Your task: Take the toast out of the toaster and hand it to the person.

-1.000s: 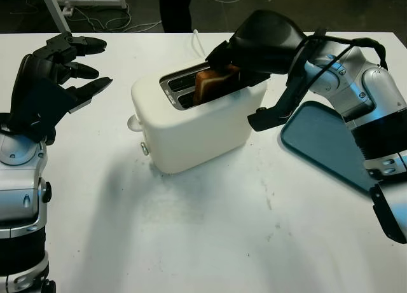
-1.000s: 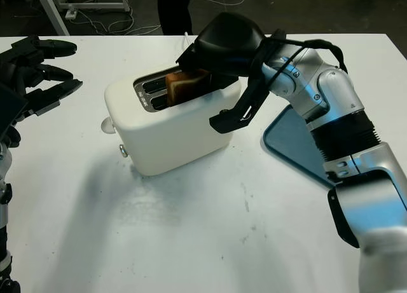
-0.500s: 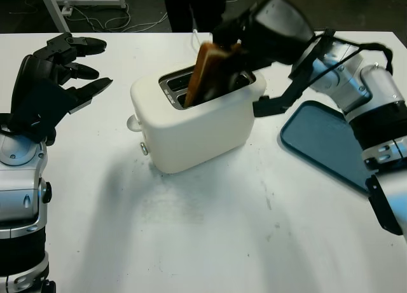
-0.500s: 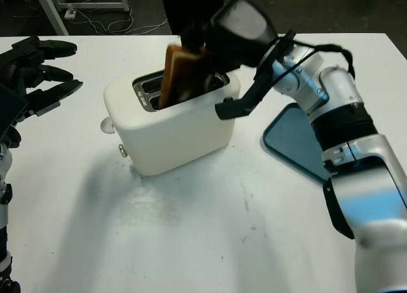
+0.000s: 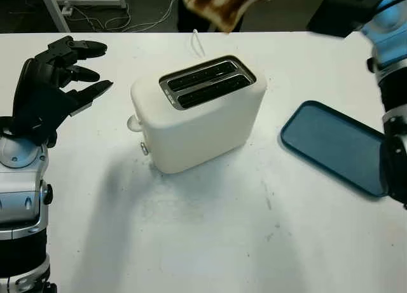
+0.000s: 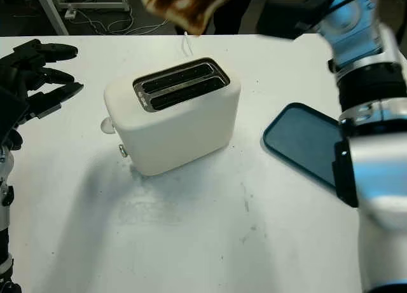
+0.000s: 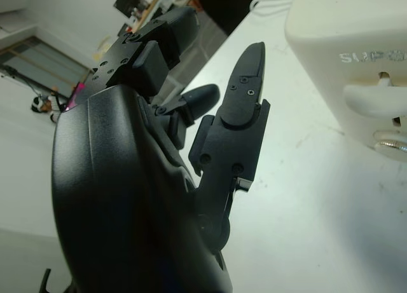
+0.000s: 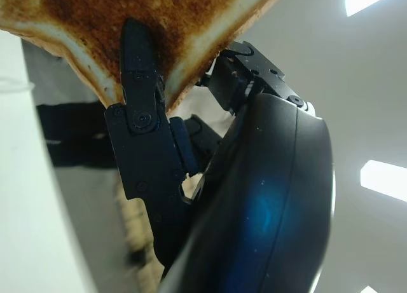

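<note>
My black right hand point(image 8: 191, 178) grips toast point(image 5: 219, 4) mottled golden-brown with a pale crust edge, above a cream-white toaster point(image 5: 197, 115) with dark, chrome-rimmed slots – a teal-blue tray point(image 5: 331, 143) and white table point(image 5: 210, 236) lie below it.

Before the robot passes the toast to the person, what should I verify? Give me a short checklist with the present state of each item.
1. Toast is out of the toaster: ok, both slots are empty.
2. Right hand grips the toast: ok, fingers press on the slice.
3. Toast is whole: cannot tell, part is out of frame.
4. Person's hand is ready to receive: cannot tell.
5. Left hand is out of the way: ok, open, left of the toaster.
6. Blue tray is off the path: ok.
</note>
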{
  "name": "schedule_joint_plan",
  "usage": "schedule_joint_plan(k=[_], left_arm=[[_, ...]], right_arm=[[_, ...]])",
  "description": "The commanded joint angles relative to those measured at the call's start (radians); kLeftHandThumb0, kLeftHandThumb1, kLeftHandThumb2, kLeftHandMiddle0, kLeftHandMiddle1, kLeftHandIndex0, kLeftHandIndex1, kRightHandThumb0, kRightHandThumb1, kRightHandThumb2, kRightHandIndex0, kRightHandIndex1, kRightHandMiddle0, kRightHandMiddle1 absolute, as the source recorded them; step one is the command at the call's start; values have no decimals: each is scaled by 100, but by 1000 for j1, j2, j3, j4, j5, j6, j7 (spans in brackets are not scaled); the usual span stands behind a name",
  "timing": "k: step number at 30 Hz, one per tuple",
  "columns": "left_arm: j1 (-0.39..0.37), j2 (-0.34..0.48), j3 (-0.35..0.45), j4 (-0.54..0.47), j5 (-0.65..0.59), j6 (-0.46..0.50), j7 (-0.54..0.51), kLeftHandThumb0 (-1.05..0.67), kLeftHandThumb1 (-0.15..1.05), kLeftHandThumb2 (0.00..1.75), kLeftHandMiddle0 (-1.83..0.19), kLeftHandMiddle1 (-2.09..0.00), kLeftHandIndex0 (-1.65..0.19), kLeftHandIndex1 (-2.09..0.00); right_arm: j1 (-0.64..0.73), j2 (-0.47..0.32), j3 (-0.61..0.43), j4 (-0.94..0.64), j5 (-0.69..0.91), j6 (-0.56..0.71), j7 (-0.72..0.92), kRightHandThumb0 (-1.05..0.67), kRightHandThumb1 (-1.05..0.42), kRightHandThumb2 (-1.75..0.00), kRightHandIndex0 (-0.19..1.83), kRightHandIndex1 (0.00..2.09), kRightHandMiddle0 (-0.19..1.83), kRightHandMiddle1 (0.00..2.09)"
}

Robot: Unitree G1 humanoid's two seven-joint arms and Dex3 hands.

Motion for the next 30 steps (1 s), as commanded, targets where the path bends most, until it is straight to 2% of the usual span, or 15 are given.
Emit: schedule_joint_plan(k=[1,5,10,13,19,24,26,28,30], left_arm=[[12,1,7,-2,-2,-7,7,-23,92,0,-34,-115,-50,-56],[13,1,8,-3,-6,-8,4,-24,92,0,-34,-114,-50,-56],[12,-1,8,0,-7,-14,6,-23,92,0,-34,-114,-50,-56],[12,-2,7,2,-7,-15,4,-23,92,1,-34,-114,-50,-55],[9,3,2,6,-1,-13,2,-25,92,0,-35,-114,-51,-55],[6,3,1,11,-4,-13,0,-26,92,0,-35,-114,-51,-55],[7,4,-1,16,-2,-20,-1,-26,92,1,-35,-115,-51,-55],[5,4,-2,16,-3,-19,-2,-26,92,1,-35,-115,-51,-55],[5,4,-3,17,-1,-21,-1,-27,92,1,-35,-115,-51,-55]], right_arm=[[-20,14,-33,73,49,62,29,-59,-92,-40,112,175,91,175],[-9,33,-73,139,91,142,33,-53,-92,-37,106,175,85,175],[17,54,-112,178,127,291,19,-36,-92,-45,103,175,83,175],[37,69,-131,192,145,376,-3,-31,-92,-47,95,175,73,175],[83,95,-152,203,158,453,-82,-23,-92,-48,80,175,49,175],[126,135,-206,200,214,475,-122,-16,-92,-55,76,175,43,175],[146,151,-228,199,239,460,-133,-12,-92,-56,73,175,29,175],[157,156,-228,201,238,448,-139,-12,-92,-56,75,175,30,175],[159,160,-236,206,244,467,-145,-10,-92,-57,79,175,38,175]])
